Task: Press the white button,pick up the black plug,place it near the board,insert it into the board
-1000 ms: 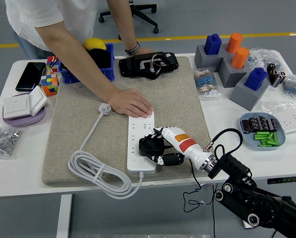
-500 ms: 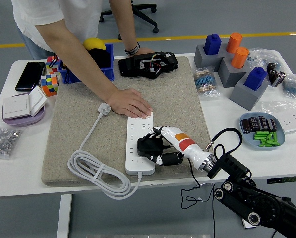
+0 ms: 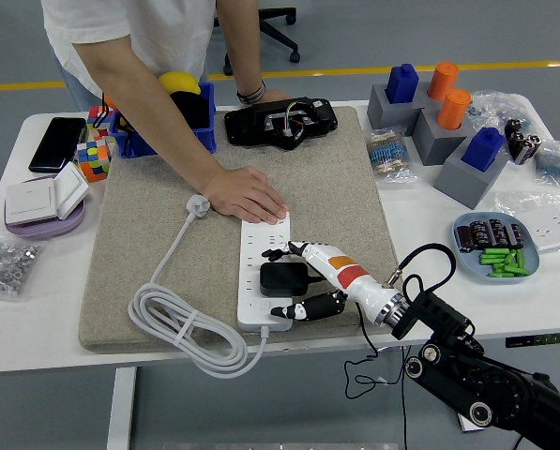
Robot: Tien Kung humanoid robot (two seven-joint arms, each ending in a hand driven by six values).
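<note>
The white power board lies lengthwise on the beige mat. The black plug sits flat on the board's near half, its cord running back along my arm. My right hand reaches in from the lower right, its fingers spread. The upper fingers are beyond the plug and the thumb is nearer than it, neither closed on it. A person's hand lies flat on the board's far end. The board's white cable coils at the mat's front left. My left arm is out of sight.
On the mat's far part stand a black device and a blue bin with a yellow object. At the left are a phone, puzzle cubes, a wall switch and bagged screws. At the right are grey peg blocks and a battery dish.
My right hand held the plug tilted over the board; now the plug sits flat on the board and my fingers have spread off it. The person's hand stays on the board.
</note>
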